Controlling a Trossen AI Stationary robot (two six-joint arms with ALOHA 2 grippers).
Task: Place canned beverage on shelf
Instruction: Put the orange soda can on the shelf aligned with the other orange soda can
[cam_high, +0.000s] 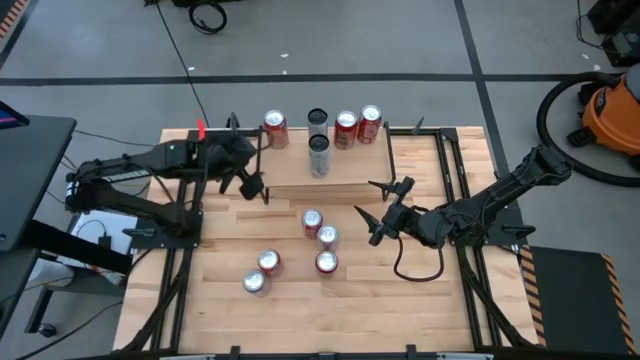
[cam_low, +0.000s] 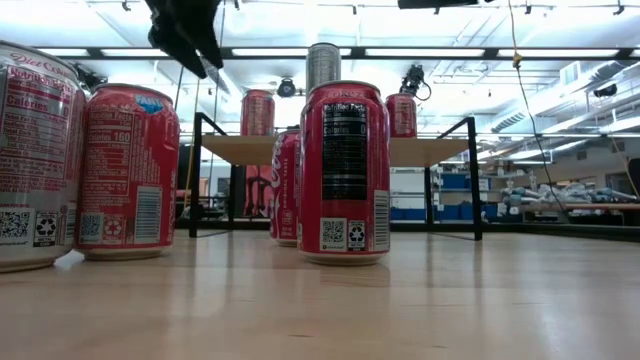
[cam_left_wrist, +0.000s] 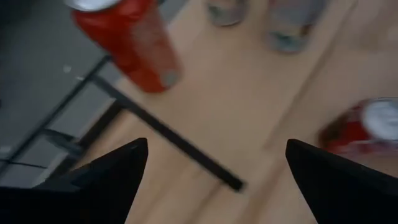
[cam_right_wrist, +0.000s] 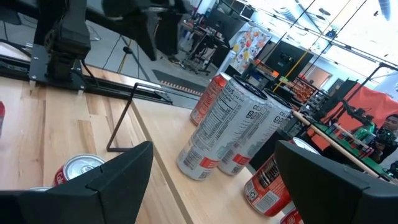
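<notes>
Left gripper (cam_high: 252, 187) hangs spread above the shelf (cam_high: 300, 170) end.

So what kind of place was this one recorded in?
Likely a robotics lab or workshop: two arms clamped to a wooden table, an orange shop vacuum on the concrete floor, and workbenches under strip lights behind the shelf.

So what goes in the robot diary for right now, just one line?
left gripper: open, empty, over shelf end | right gripper: open, empty, beside table cans | shelf cans: standing
</notes>
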